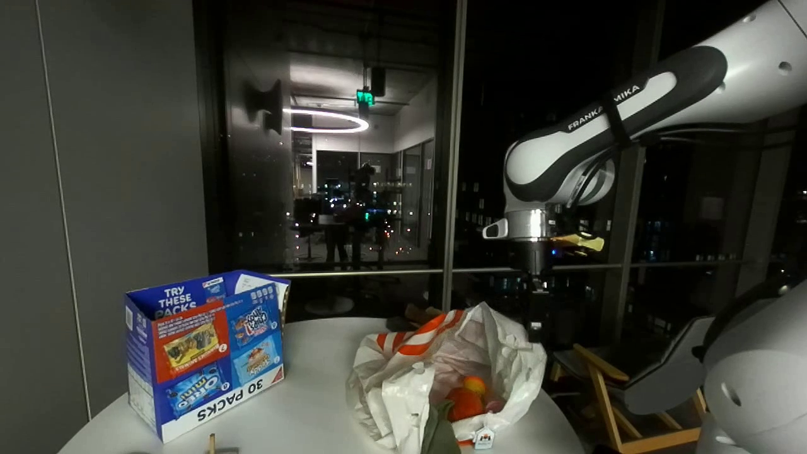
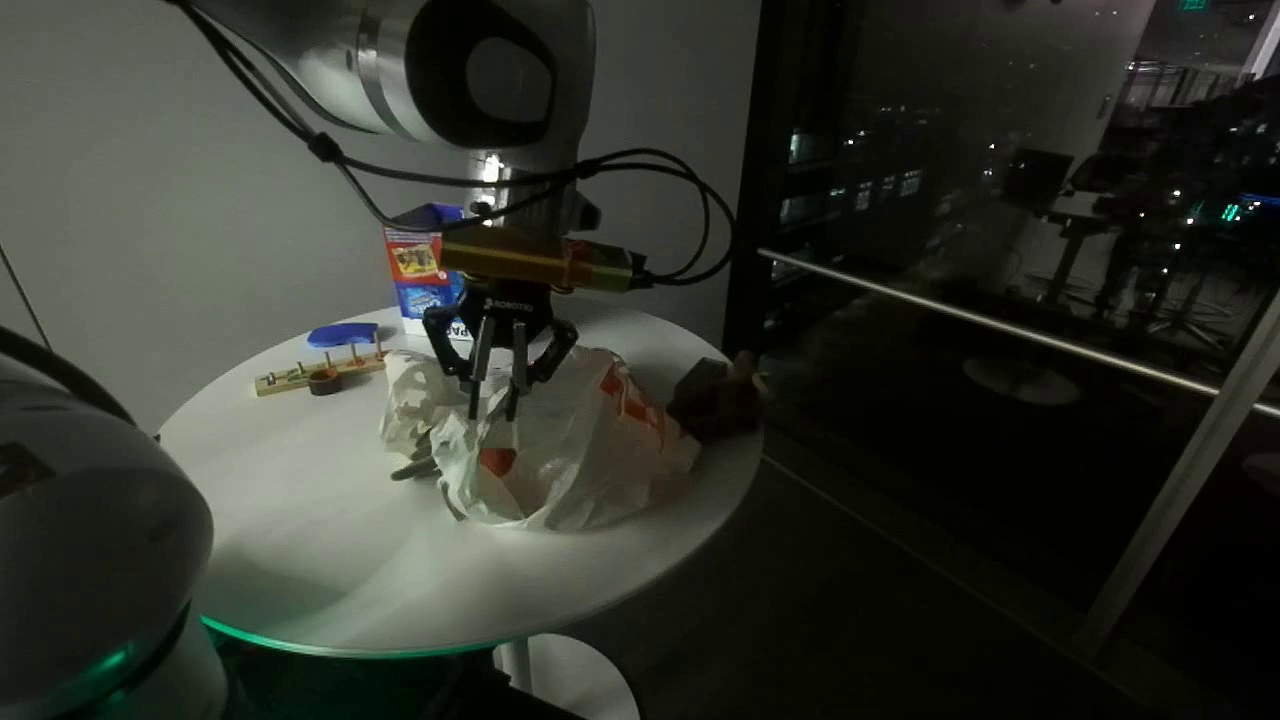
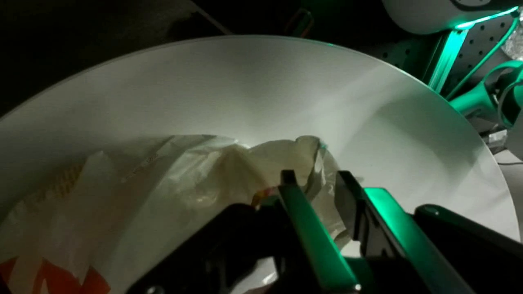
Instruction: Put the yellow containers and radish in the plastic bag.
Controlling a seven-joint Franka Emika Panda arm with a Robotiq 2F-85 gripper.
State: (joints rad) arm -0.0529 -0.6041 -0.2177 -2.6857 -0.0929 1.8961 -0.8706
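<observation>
Currently, the white plastic bag (image 1: 403, 391) is lying on the round table (image 1: 315, 372), a round red thing (image 1: 465, 403) and a smaller yellow-orange thing (image 1: 474, 384) sitting in its gaping mouth. By the bag's rim, the pincer (image 2: 493, 408) is pointing down with its fingers parted, gripping nothing; the views are not settling whether the tips are touching the plastic. Farther out, a blue box (image 1: 208, 353) is standing on the table, a wooden peg strip (image 2: 352, 365) is lying near it, and a chair (image 1: 665, 373) is standing beyond.
</observation>
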